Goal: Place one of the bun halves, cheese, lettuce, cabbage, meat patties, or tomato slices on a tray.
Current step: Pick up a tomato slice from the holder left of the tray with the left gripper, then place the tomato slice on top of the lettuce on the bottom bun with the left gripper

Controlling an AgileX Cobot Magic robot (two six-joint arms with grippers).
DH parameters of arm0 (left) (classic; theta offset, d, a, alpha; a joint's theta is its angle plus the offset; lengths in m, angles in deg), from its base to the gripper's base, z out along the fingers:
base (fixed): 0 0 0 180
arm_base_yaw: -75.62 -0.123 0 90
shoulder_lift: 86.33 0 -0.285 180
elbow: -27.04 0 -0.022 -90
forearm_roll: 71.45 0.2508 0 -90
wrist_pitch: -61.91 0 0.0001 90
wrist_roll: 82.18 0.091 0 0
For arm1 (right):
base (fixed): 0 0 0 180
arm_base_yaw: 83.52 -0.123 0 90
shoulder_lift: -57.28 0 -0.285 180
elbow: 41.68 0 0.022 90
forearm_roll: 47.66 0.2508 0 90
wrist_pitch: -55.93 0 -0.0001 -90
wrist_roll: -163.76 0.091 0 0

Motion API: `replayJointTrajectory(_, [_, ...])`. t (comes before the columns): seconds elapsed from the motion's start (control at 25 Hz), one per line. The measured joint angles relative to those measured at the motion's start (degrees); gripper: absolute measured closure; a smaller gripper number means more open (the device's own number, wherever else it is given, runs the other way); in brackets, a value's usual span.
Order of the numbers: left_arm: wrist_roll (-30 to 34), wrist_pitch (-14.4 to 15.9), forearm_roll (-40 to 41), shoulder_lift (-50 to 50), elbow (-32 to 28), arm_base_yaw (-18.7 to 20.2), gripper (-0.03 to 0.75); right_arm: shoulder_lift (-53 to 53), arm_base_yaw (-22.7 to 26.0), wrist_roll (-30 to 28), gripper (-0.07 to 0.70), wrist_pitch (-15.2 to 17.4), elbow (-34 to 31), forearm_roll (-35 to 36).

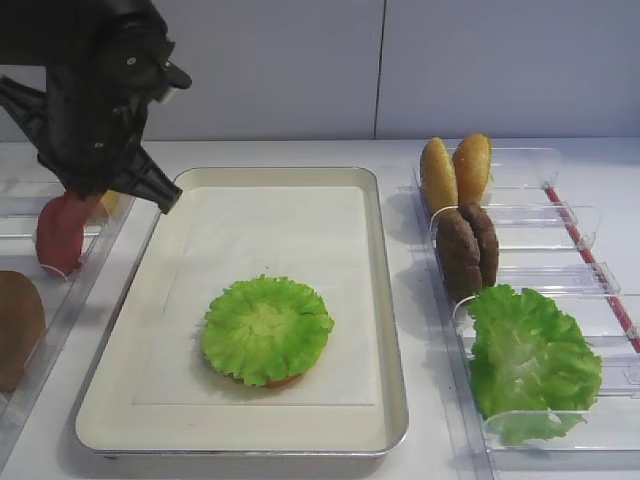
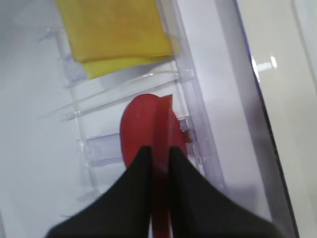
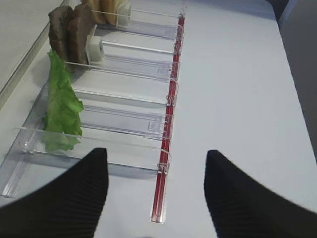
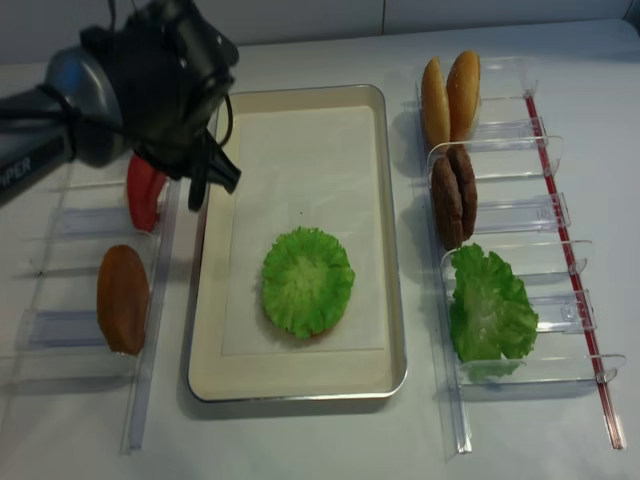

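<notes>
Now, as I see it from my own jaws:

Left gripper: my two dark fingers are pinched together on a tomato slice, the red disc standing on edge between them; no gap shows besides the slice itself.

Tomato slices: from the left wrist view two red discs stand side by side in a clear bin, and I hold the nearer one. From above they sit left of the tray, under my left arm.

Right gripper: my fingers stand wide apart above the white table, with nothing between them.

Tray: in the middle of the table, lined with white paper. A lettuce leaf lies flat on it toward the near end, with a brown edge of something peeking out beneath; I cannot tell what it is.

Cheese: yellow slices in the compartment beyond the tomatoes.

Bun halves: two standing on edge in the far right bin.

Meat patties: two dark discs on edge, in the next compartment nearer than the buns.

Spare lettuce: leaning in the nearest right compartment.

Left row, nearest: a brown rounded piece in its bin, nearer than the tomatoes.
</notes>
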Motion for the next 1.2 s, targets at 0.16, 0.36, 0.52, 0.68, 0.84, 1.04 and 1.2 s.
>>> replayJointTrajectory(0.16, [1.0, 2.3, -0.9, -0.7, 2.5, 0.0, 0.655, 0.0, 0.0, 0.0, 0.183, 0.0, 0.0, 0.0])
replayJointTrajectory(0.36, [5.2, -1.9, -11.3, -5.5, 2.6, 0.0, 0.655, 0.0, 0.0, 0.0, 0.184, 0.0, 0.0, 0.0])
replayJointTrajectory(0.52, [10.9, -4.4, -21.5, -8.9, 2.7, 0.0, 0.655, 0.0, 0.0, 0.0, 0.184, 0.0, 0.0, 0.0])
replayJointTrajectory(0.68, [14.4, -4.8, -30.1, -10.1, 2.7, 0.0, 0.655, 0.0, 0.0, 0.0, 0.184, 0.0, 0.0, 0.0])
replayJointTrajectory(0.84, [15.8, -5.7, -35.6, -10.1, 2.7, 0.0, 0.655, 0.0, 0.0, 0.0, 0.184, 0.0, 0.0, 0.0])
replayJointTrajectory(1.04, [19.4, -6.5, -42.2, -10.1, 2.7, -0.7, 0.655, 0.0, 0.0, 0.0, 0.184, 0.0, 0.0, 0.0])
replayJointTrajectory(1.2, [27.8, -6.9, -55.0, -10.2, 1.9, -5.5, 0.655, 0.0, 0.0, 0.0, 0.184, 0.0, 0.0, 0.0])
